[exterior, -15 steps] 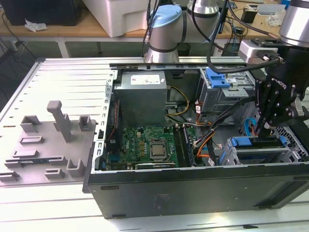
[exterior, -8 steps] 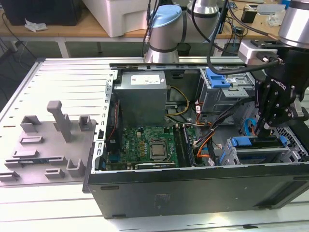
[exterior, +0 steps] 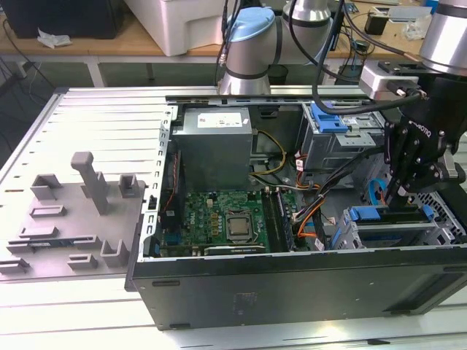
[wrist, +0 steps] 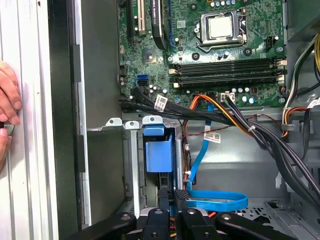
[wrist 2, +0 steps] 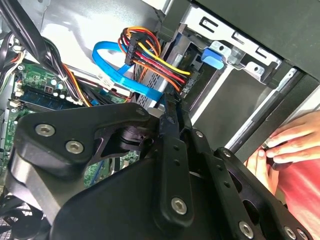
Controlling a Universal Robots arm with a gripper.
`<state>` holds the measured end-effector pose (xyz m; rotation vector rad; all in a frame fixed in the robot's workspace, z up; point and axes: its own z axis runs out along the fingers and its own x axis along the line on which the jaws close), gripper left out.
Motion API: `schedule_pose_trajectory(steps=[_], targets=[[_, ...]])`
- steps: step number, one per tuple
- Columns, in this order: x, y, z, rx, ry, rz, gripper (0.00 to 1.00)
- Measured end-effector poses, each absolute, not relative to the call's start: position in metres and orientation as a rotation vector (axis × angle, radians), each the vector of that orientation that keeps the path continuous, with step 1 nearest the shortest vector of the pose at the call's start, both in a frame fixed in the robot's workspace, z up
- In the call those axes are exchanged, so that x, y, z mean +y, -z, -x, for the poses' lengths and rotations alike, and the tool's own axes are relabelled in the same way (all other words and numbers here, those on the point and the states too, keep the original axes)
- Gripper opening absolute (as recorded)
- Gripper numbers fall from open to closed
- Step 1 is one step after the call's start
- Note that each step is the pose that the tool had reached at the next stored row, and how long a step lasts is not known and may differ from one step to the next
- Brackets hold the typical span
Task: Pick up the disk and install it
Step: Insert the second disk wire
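The disk stands on edge inside the silver drive cage at the open computer case's corner, on the exterior view's right. Its blue carrier end shows between the cage walls in the first wrist view. My gripper hangs straight above the disk's upper edge. Its fingers are drawn together in both wrist views, with the gripper at the dark edge behind the blue carrier. Whether the tips pinch that edge or only rest on it is hidden. The gripper is seen from behind its black linkage.
A blue flat cable and bundled wires run close beside the cage. The motherboard and grey power supply take up the case's middle. A second cage with a blue tab stands farther back. A person's hand rests outside the case wall.
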<state>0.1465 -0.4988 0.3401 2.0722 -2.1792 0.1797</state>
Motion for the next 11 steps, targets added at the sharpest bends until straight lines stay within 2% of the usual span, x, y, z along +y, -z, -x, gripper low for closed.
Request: schedule_pose_trajectory(steps=[11], targets=[[-0.501,-0.3383,-0.1465,-2.183,-0.165,-2.083,0.16]])
